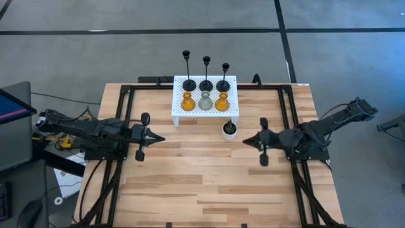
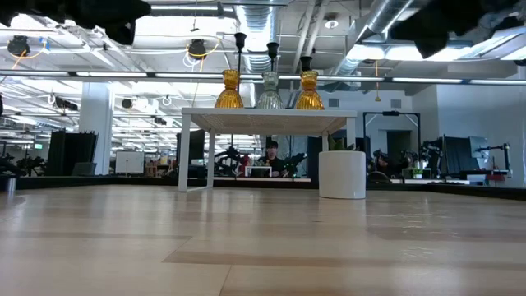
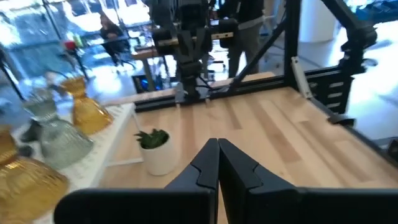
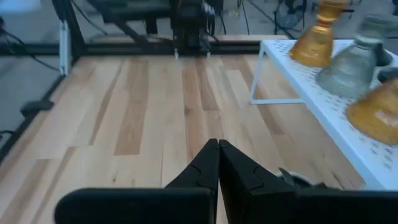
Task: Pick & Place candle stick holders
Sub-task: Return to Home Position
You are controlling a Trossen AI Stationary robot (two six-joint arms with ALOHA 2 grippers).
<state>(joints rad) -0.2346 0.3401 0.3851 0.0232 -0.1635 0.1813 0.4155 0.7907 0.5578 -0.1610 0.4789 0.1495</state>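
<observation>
Three black thin-stemmed holders [image 1: 206, 82] stand by their round bases in a row at the back of a white perforated stand [image 1: 180, 111] at the table's far middle. In front of them stand two amber glass holders [image 1: 187, 101] [image 1: 222, 102] with a pale grey one [image 1: 205, 101] between. My left gripper [image 1: 158, 139] is shut and empty at the table's left, above the wood. My right gripper [image 1: 247, 140] is shut and empty at the right, near the small white pot. The glass holders also show in the left wrist view [image 3: 87, 112] and the right wrist view [image 4: 354, 62].
A small white pot with a green plant [image 1: 229, 130] stands on the table just in front of the stand's right leg, close to my right gripper. Black frame rails [image 1: 120, 107] run along the table's left, right and far sides. Bare wood [image 1: 202, 183] lies toward the near edge.
</observation>
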